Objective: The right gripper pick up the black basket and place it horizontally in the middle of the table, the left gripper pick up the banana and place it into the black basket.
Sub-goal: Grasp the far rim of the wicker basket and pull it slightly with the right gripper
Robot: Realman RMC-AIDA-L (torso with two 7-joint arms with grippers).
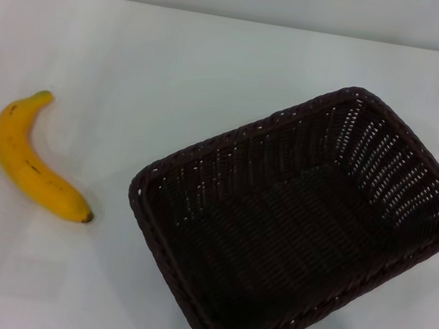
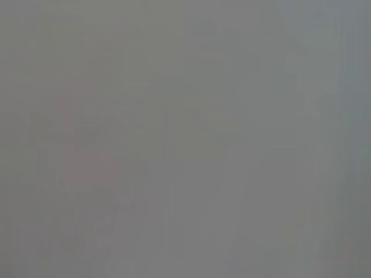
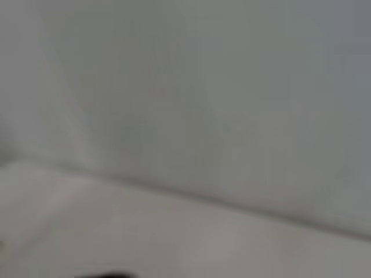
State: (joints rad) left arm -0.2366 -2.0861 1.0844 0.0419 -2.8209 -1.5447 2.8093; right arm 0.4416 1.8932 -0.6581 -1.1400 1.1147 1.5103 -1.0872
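Note:
The black basket [image 1: 297,227] stands on the white table [image 1: 176,66] at the right, turned at a slant, open side up and empty. The banana [image 1: 32,160] lies on the table at the left, stem end toward the back, dark tip toward the basket. They are a small gap apart. Neither gripper shows in the head view. The left wrist view shows only a plain grey surface. The right wrist view shows pale surfaces, an edge line and a bit of something dark at the bottom edge.
The table's far edge [image 1: 242,20] runs along the back against a pale wall. Bare tabletop lies between the banana and the basket and behind them.

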